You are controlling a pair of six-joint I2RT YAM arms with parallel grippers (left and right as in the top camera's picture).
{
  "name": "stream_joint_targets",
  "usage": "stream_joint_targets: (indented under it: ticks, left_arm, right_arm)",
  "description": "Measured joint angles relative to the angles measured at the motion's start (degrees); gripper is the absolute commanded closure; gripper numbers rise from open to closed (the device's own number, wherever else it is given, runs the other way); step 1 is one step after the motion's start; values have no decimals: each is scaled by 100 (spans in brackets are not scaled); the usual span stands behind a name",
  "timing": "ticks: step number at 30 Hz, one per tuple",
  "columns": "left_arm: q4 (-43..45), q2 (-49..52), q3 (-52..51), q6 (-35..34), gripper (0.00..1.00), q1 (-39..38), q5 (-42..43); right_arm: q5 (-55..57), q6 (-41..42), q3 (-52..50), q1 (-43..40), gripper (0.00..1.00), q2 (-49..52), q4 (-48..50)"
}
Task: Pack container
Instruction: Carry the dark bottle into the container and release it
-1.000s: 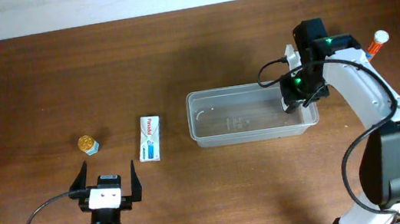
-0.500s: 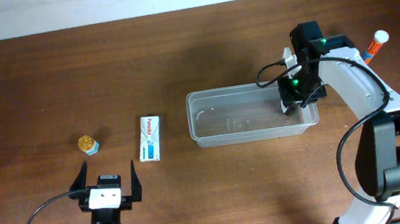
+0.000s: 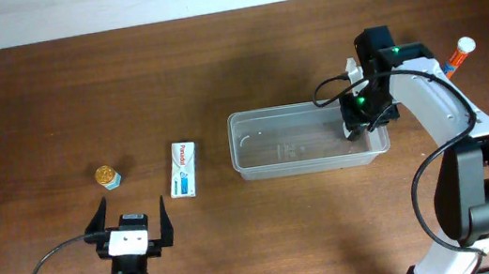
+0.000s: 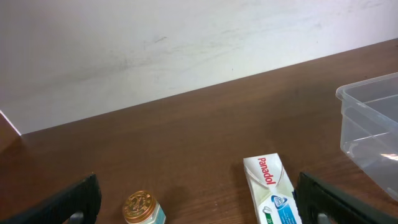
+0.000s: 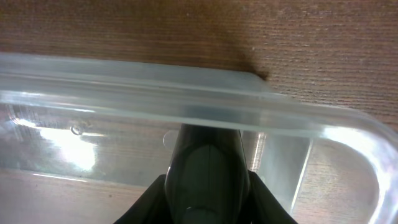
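Two arms: the right gripper [image 3: 361, 123] reaches down into the right end of the container [image 3: 239, 147], jaws narrow around a dark bottle [image 5: 205, 168]. The left gripper [image 3: 131, 210] rests near-left, wide and holding nothing. The container sits centre-right on the table [image 3: 216, 65], with the Panadol box [image 3: 183, 169] and gold-lidded jar [image 3: 108, 177] well left; the bottle's lower part is cut off.

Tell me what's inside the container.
No packed items show on the clear floor of the container. At its right end, a finger of the right gripper reaches inside. The gripper covers that corner from above, so anything small beneath cannot be seen.
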Motion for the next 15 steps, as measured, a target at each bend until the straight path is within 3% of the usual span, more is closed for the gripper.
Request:
stream_joint_targets:
  ticks: [15]
  left_arm:
    - [0, 0, 0, 0, 1, 0, 0]
  right_arm:
    - [2, 0, 0, 4, 70, 177, -7]
